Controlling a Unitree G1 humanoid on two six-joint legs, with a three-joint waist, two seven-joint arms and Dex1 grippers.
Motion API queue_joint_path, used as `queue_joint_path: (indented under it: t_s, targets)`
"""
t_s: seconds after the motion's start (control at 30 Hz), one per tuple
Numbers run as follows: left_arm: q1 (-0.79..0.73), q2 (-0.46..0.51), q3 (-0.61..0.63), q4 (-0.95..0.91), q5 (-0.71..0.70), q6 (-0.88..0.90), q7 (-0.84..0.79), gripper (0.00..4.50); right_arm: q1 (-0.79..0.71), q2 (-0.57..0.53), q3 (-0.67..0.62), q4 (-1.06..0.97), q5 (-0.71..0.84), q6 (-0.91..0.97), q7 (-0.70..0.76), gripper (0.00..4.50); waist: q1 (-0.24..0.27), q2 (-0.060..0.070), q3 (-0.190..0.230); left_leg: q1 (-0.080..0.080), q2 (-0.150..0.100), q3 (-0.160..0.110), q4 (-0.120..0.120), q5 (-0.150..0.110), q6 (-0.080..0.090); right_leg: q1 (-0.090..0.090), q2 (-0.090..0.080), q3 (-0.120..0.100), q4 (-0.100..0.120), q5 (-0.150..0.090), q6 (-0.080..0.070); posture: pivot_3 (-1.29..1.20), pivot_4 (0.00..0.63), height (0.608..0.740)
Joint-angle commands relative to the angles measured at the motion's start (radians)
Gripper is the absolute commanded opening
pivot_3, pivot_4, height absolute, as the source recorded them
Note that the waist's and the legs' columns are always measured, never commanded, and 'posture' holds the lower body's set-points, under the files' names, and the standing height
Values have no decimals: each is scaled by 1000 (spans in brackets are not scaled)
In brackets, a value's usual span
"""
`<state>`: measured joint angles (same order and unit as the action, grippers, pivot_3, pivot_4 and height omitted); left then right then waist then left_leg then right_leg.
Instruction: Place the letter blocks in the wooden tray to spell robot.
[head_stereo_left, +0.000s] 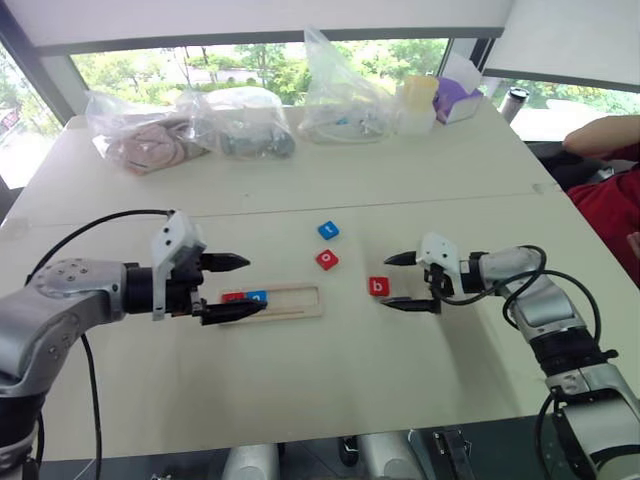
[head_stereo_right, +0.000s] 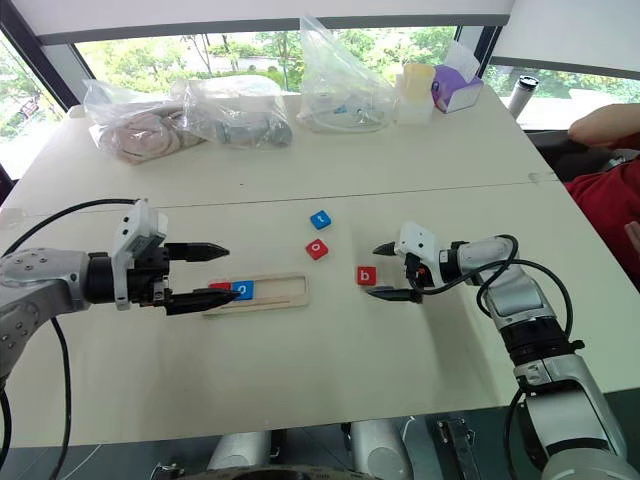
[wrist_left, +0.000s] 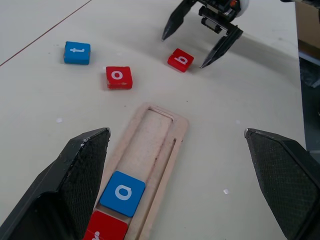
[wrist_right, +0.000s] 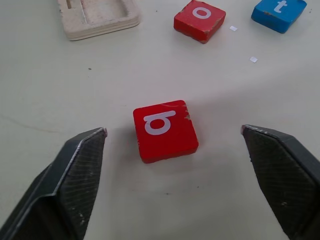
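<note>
The wooden tray (head_stereo_left: 298, 300) lies left of the table's middle. A red letter block (wrist_left: 105, 230) and a blue "o" block (wrist_left: 122, 193) sit at its left end. My left gripper (head_stereo_left: 253, 284) hovers open over that end, holding nothing. Three letter blocks lie loose on the table: a blue "t" (head_stereo_left: 328, 230), a red "o" (head_stereo_left: 326, 259) and a red "b" (wrist_right: 165, 131). My right gripper (head_stereo_left: 387, 281) is open and low beside the "b", which lies in line with the gap just ahead of its fingertips. It does not touch the block.
Plastic bags (head_stereo_left: 160, 140) with soft items, a pale cup (head_stereo_left: 417, 100) and a purple box (head_stereo_left: 455, 100) stand along the far edge. A person's red sleeve (head_stereo_left: 610, 200) shows at the right side of the table.
</note>
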<state>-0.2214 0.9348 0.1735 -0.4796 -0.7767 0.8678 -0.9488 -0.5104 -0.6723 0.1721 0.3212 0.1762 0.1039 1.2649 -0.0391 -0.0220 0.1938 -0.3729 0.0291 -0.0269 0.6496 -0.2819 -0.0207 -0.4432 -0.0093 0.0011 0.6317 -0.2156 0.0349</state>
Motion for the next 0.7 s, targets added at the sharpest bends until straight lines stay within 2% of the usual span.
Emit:
queue_joint_path:
  t_s: [0.03,0.13,0.33,0.47,0.57,0.7]
  targets:
    - [-1,5,36,-30,-11,-9,16,4500,-13,13,-12,10,2,-35,5,2655,-2,0,0,0,0,0,0,0,0,0,0,0,0,0,0,0,150,740]
    - [-4,12,47,-20,-11,-11,20,4500,-15,22,-10,19,-3,-42,0,1163,-2,0,0,0,0,0,0,0,0,0,0,0,0,0,0,0,150,740]
    - [10,41,79,22,14,-33,2,4500,-26,31,-15,-19,7,-13,-11,1167,-2,0,0,0,0,0,0,0,0,0,0,0,0,1,0,0,150,740]
    - [27,73,100,54,29,-47,-15,4500,-61,42,-23,-113,50,82,-14,1167,-4,0,0,0,0,0,0,0,0,0,0,0,0,1,0,0,150,740]
    - [76,129,125,86,60,-62,-58,4500,-135,74,5,-244,111,237,3,1167,-9,2,1,1,1,0,0,0,0,-1,0,0,1,1,0,0,150,740]
    - [141,182,150,128,129,-127,-98,4500,-194,157,76,-269,64,267,-50,1167,-1,2,1,1,2,-1,-1,0,0,-1,2,-1,2,1,-2,0,150,740]
